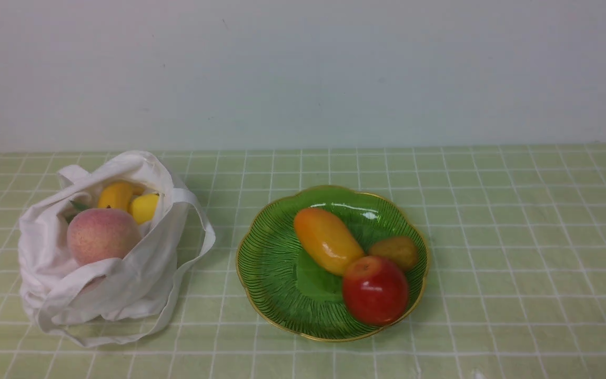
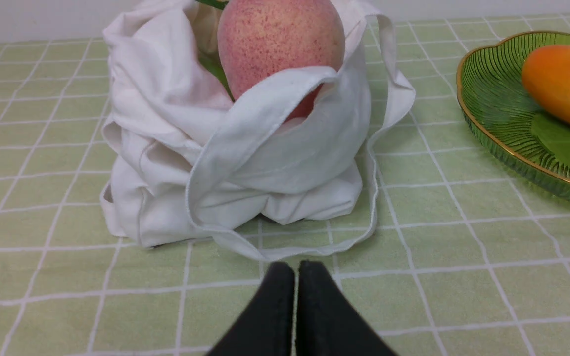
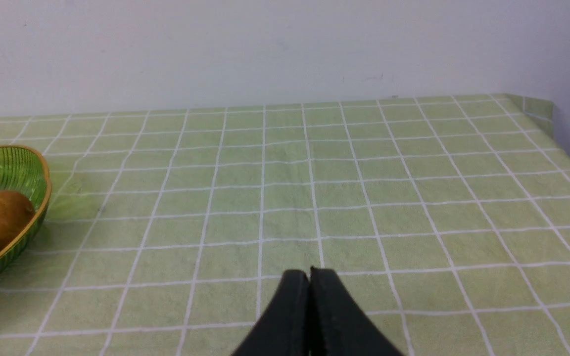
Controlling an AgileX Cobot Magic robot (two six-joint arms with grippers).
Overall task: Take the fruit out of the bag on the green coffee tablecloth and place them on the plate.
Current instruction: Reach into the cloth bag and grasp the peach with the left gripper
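The white cloth bag (image 1: 124,279) sits at the left on the pale green grid tablecloth (image 1: 518,237). In it lie a pink-yellow peach (image 1: 102,235), a yellow-orange banana (image 1: 116,195) and a small yellow fruit (image 1: 144,207); a green leaf tip shows, the green round fruit is hidden. The green gold-rimmed plate (image 1: 271,263) holds an orange mango (image 1: 326,240), a red apple (image 1: 375,290) and a brown fruit (image 1: 399,251). My left gripper (image 2: 296,269) is shut and empty, just in front of the bag (image 2: 285,168) and peach (image 2: 280,39). My right gripper (image 3: 309,274) is shut and empty, right of the plate (image 3: 42,198).
A pale wall stands behind the table. The bag's loop handle (image 2: 364,232) lies on the cloth between my left gripper and the bag. The table's right edge and far corner (image 3: 542,111) show in the right wrist view. Neither arm shows in the front view.
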